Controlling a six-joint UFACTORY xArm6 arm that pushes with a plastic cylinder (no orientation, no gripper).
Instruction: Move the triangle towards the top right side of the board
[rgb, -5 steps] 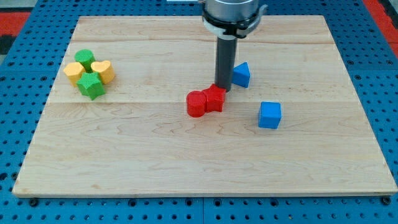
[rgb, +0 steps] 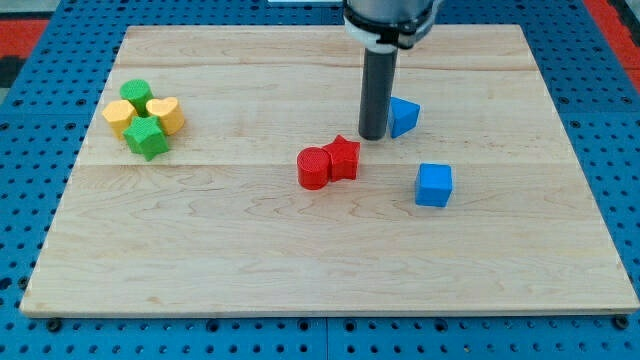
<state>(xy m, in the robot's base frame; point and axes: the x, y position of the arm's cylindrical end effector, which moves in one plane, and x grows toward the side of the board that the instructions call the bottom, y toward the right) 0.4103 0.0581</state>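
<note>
The blue triangle (rgb: 404, 116) lies on the wooden board (rgb: 300, 250), right of centre and a little toward the view's top. My tip (rgb: 372, 136) stands just left of the triangle, touching or almost touching its left side; the dark rod hides part of that side. The red star-shaped block (rgb: 344, 157) lies just below and left of my tip, with a red cylinder (rgb: 314, 168) pressed against its left. A blue cube (rgb: 434, 185) sits below and right of the triangle.
A cluster at the view's left holds two green blocks (rgb: 146, 137) (rgb: 136, 95) and two yellow blocks (rgb: 166, 113) (rgb: 119, 117). Blue pegboard (rgb: 30, 100) surrounds the board on all sides.
My tip has moved right and slightly up, away from the red star. The blue triangle has shifted right and turned a little. The red blocks barely moved.
</note>
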